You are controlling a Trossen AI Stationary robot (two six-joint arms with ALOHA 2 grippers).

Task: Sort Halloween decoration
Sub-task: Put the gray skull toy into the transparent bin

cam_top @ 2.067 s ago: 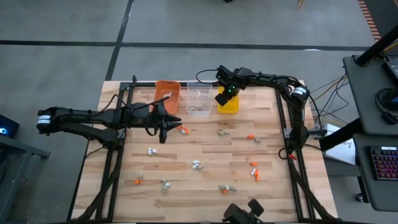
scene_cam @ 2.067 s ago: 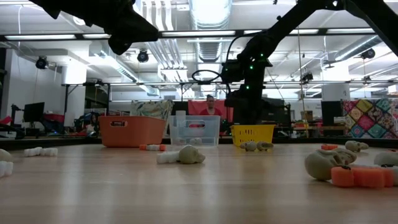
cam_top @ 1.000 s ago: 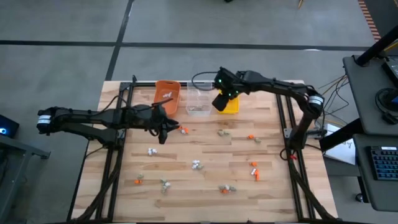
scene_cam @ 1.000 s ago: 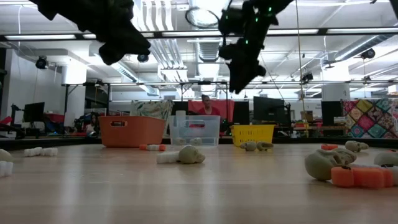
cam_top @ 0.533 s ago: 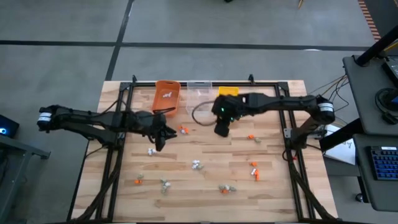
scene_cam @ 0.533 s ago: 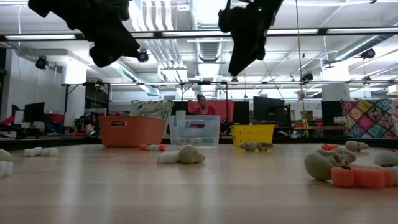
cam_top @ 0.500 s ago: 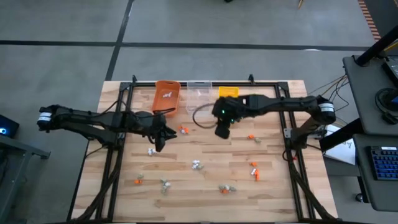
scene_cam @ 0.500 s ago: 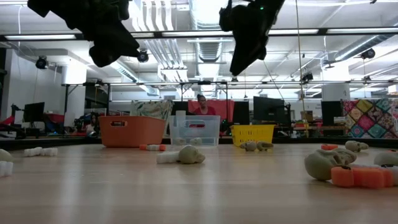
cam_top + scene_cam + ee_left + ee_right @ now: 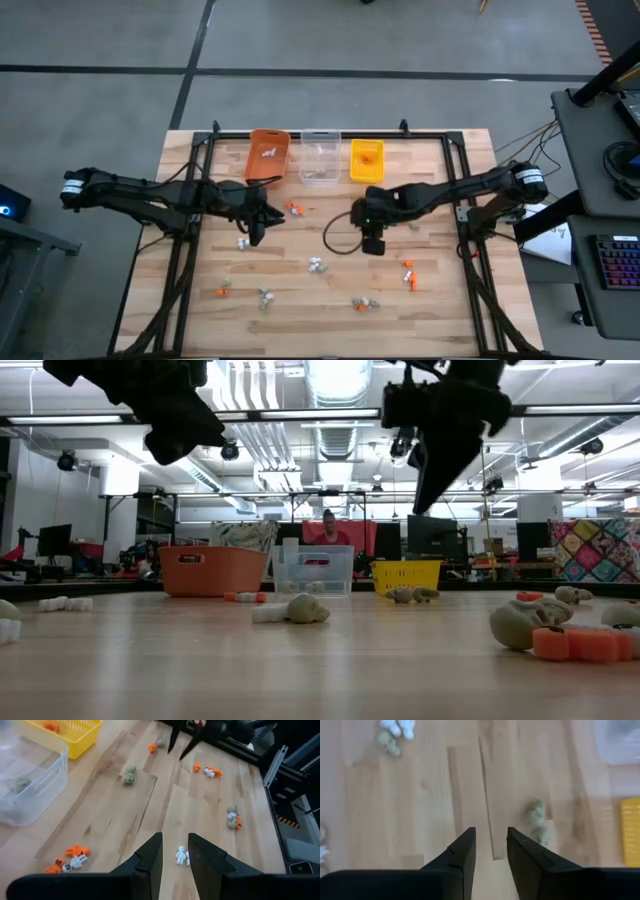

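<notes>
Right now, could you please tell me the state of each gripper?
Left gripper: open, fingers empty, above a small white trinket.
Right gripper: open, fingers empty, over bare wood.

A grey concrete floor (image 9: 100, 110), crossed by dark seam lines, spreads around the pale wooden butcher-block table (image 9: 330, 290). Overhead, long fluorescent tube lights (image 9: 340, 380) and silver ducting hang from an open ceiling. A patchwork quilt (image 9: 600, 550) of many colours hangs at the room's far right, beside dark monitors (image 9: 430, 535).

You're in a lab or workshop hall. Exposed ceiling ducts (image 9: 335, 380), monitors (image 9: 430, 535) and a person (image 9: 327, 530) sit behind your wooden bench (image 9: 300, 660). Grey concrete floor (image 9: 300, 40) surrounds it.
</notes>
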